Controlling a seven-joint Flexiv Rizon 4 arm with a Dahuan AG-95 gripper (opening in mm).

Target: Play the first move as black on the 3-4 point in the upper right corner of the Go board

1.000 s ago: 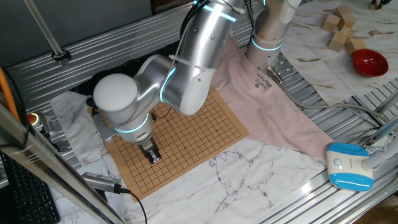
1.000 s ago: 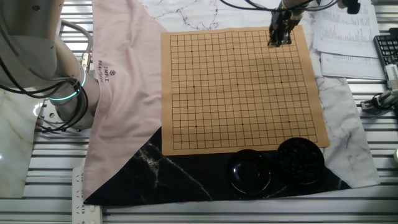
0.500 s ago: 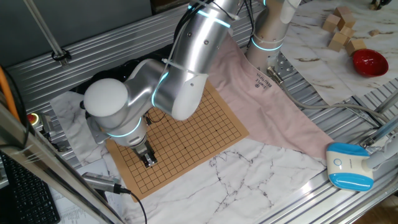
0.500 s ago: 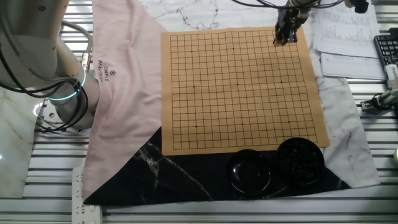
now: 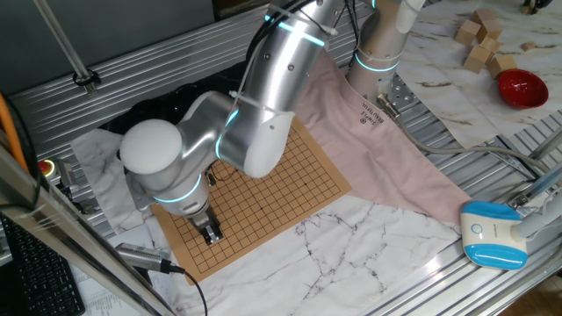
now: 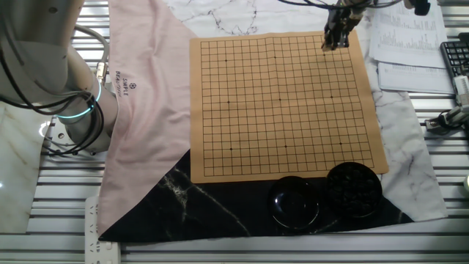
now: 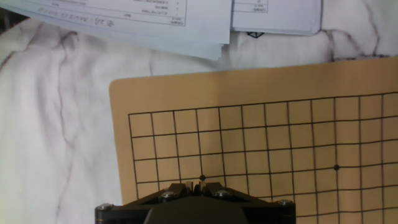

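The tan gridded board (image 6: pixel 278 103) lies on marble-patterned cloth; it also shows in one fixed view (image 5: pixel 272 189) and in the hand view (image 7: pixel 280 137). No stone lies on it. My gripper (image 6: pixel 337 38) hangs close over the board's far right corner, also seen under the arm's white elbow (image 5: pixel 211 233). In the hand view my gripper (image 7: pixel 198 186) sits at the bottom edge, over the corner star dot. Its jaws are nearly closed, with nothing between the pads. A bowl of black stones (image 6: pixel 353 189) and its dark lid (image 6: pixel 293 202) stand at the board's near edge.
A pink cloth (image 6: pixel 146 110) lies left of the board, around the arm's base (image 6: pixel 77 110). Papers (image 6: pixel 410 44) and a keyboard (image 6: pixel 458 62) lie just beyond the right corner. A red bowl (image 5: pixel 522 88), wooden blocks (image 5: pixel 479 44) and a blue-white device (image 5: pixel 493 233) lie far off.
My gripper has shifted a little further toward the board's right corner and come slightly lower. Its jaws stay nearly closed but empty.
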